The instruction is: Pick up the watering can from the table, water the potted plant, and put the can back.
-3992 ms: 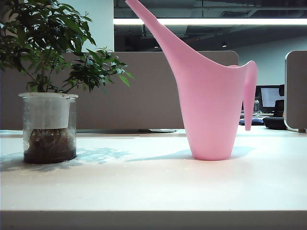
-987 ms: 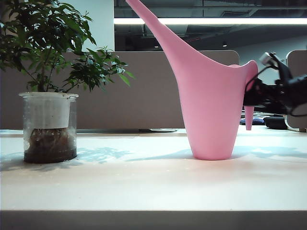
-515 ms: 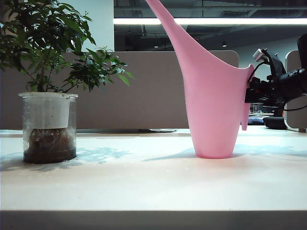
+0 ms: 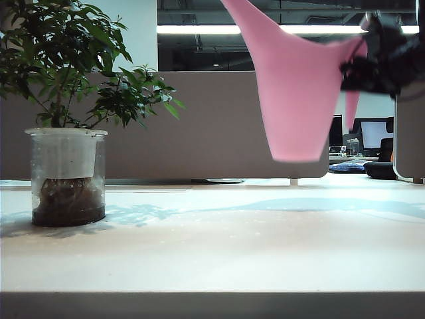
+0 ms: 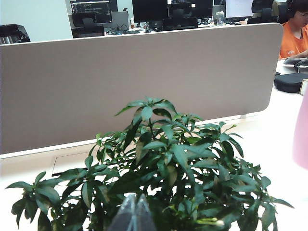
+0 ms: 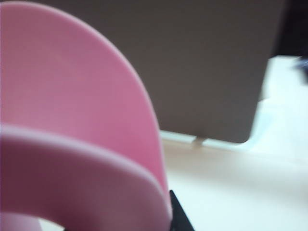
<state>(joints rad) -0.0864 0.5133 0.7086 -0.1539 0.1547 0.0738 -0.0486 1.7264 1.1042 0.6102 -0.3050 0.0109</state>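
The pink watering can (image 4: 295,100) hangs in the air above the white table (image 4: 212,246), right of centre, its spout running out of the top of the exterior view. My right gripper (image 4: 355,70) is shut on its handle at the upper right. In the right wrist view the can's body (image 6: 72,110) and handle (image 6: 86,183) fill the left half of the picture, with one black finger (image 6: 177,216) pressed against the handle. The potted plant (image 4: 66,173) stands at the table's left. My left gripper (image 5: 134,214) is shut and empty, just in front of the plant's leaves (image 5: 168,163). It does not show in the exterior view.
A grey-beige partition (image 4: 199,126) runs along the table's back edge. Monitors (image 4: 375,133) and a dark bag (image 5: 291,82) sit on the desk beyond it. A person in orange (image 5: 296,33) sits farther off. The can's pink edge (image 5: 302,139) shows beside the plant in the left wrist view.
My right gripper closed on the can's handle and rose. The can has left the table and now hangs well above it. The plant has not moved, but my left gripper has risen.
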